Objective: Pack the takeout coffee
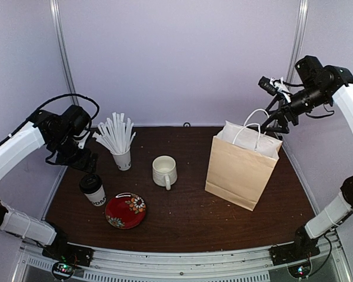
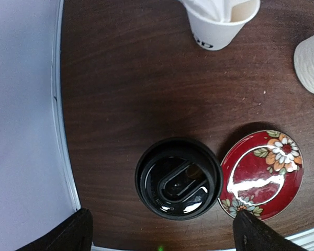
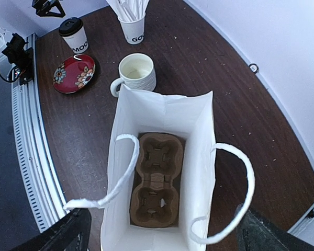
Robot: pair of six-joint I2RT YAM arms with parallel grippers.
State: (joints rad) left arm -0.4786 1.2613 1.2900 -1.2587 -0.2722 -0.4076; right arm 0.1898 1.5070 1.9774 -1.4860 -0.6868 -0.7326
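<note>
The takeout coffee [image 1: 93, 190], a white paper cup with black lettering and its black lid on, stands upright at the left of the table. The left wrist view looks straight down on its lid [image 2: 178, 178]; it also shows in the right wrist view [image 3: 73, 32]. My left gripper [image 1: 89, 165] [image 2: 163, 236] is open and hangs above the cup, a finger on each side, not touching it. My right gripper [image 1: 272, 126] [image 3: 165, 235] is open above the open paper bag [image 1: 241, 170] [image 3: 199, 136]. A cardboard two-cup carrier [image 3: 158, 180] lies empty at the bag's bottom.
A small paper cup of white straws [image 1: 122, 157] [image 2: 220, 29] [image 3: 132, 27] stands behind the coffee. A white mug [image 1: 165, 171] [image 2: 311, 63] [image 3: 136, 73] sits mid-table. A red flowered saucer [image 1: 125, 210] [image 2: 261, 175] [image 3: 74, 73] lies right beside the coffee. The bag's handles stand up.
</note>
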